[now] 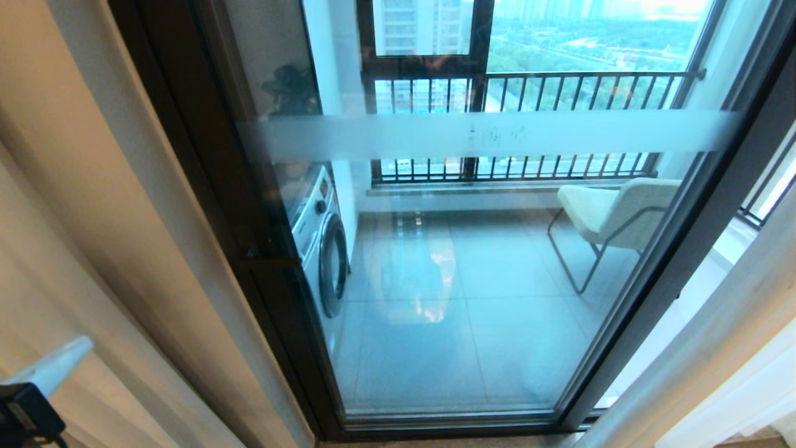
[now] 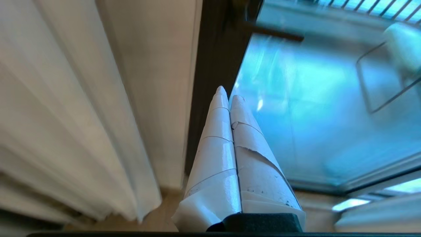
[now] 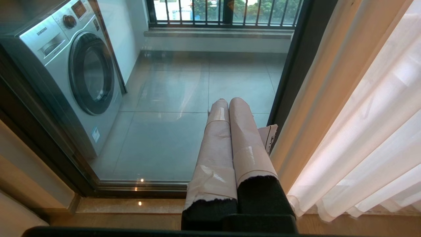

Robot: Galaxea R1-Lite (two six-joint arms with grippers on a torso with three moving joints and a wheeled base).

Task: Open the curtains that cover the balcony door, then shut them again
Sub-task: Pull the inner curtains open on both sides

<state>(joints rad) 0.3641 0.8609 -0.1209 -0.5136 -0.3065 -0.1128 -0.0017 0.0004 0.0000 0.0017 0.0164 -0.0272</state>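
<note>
The balcony door (image 1: 472,280) stands uncovered in the middle of the head view, clear glass in a dark frame with a frosted band across it. The sheer white curtains hang bunched at both sides, one on the left (image 1: 149,236) and one on the right (image 1: 709,354). My left gripper (image 1: 68,354) is low at the bottom left, shut and empty. In the left wrist view it (image 2: 229,93) points at the dark door frame (image 2: 217,65), with curtain folds (image 2: 65,115) beside it, apart. My right gripper (image 3: 229,100) is shut and empty well above the floor, beside the right curtain (image 3: 371,131).
Behind the glass stand a washing machine (image 1: 323,242) on the left and a pale chair (image 1: 615,211) on the right, with a black-barred railing window (image 1: 528,93) beyond. A tan drape (image 3: 322,82) hangs between the door frame and the right curtain.
</note>
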